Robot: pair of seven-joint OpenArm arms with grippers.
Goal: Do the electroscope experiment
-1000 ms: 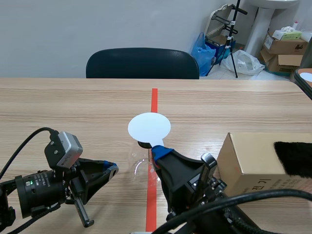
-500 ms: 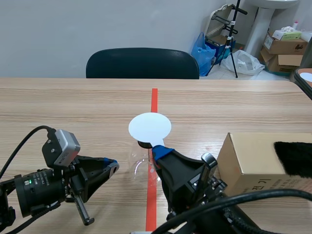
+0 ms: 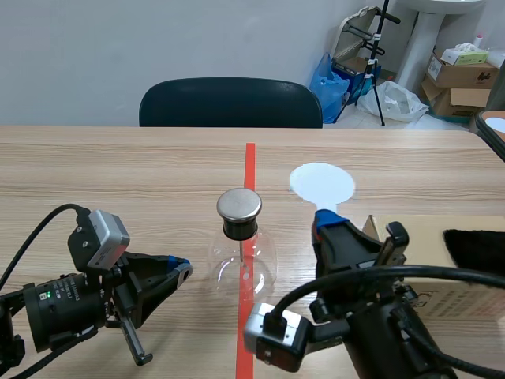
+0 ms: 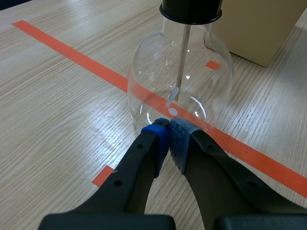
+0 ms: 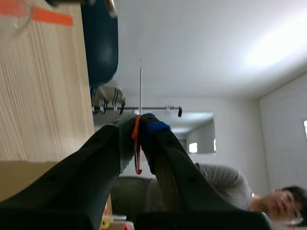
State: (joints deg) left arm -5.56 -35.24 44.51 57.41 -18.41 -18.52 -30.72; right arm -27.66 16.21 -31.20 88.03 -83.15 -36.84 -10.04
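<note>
The electroscope, a round glass flask with a black stopper and a metal cap, stands on the red tape line. In the left wrist view the flask shows a thin rod hanging inside. My left gripper is shut on nothing, its tips low and just short of the flask's wall. My right gripper is shut on the stem of a white disc paddle, held up to the right of the cap. In the right wrist view the paddle shows edge-on.
A cardboard box sits right of the flask, with a black fur piece on top. A dark chair stands behind the table's far edge. Boxes and bags lie in the far right corner.
The right arm has carried the white disc from over the flask's top to the right, uncovering the metal cap. The left gripper has hardly moved.
</note>
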